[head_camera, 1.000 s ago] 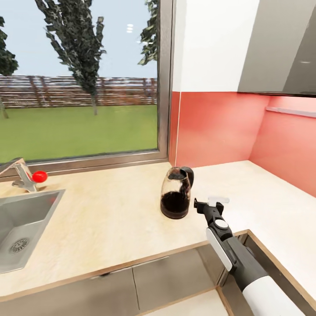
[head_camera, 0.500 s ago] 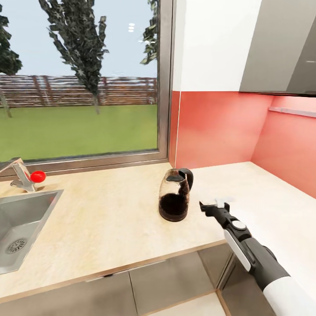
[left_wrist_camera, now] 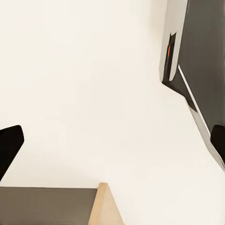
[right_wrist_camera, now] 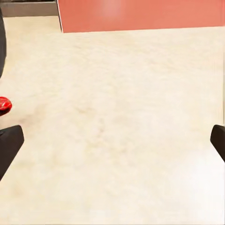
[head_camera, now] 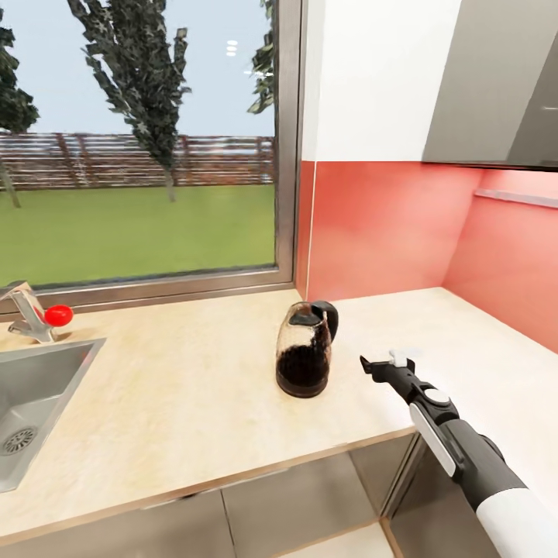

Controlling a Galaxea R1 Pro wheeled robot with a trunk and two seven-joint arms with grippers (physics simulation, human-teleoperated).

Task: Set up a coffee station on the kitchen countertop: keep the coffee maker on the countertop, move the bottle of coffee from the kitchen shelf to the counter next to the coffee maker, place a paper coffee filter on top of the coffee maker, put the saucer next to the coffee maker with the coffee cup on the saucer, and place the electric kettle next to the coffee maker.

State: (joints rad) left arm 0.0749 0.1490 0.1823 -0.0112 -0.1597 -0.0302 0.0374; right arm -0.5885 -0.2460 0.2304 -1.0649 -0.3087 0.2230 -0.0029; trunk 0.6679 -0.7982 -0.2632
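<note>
Sunny kitchen, beige countertop [head_camera: 194, 372] | electric kettle [head_camera: 304, 350] upright | right gripper [head_camera: 387, 362] released beside it | approach the handle squarely, clamp low

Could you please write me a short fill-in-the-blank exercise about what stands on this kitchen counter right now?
1. The electric kettle stands upright on the ____.
2. The right hand hovers beside the kettle with its fingers ____.
3. The tap beside the sink carries a ____ knob.
4. The wall behind the kettle is ____.

Missing words: countertop; open; red; red
</note>
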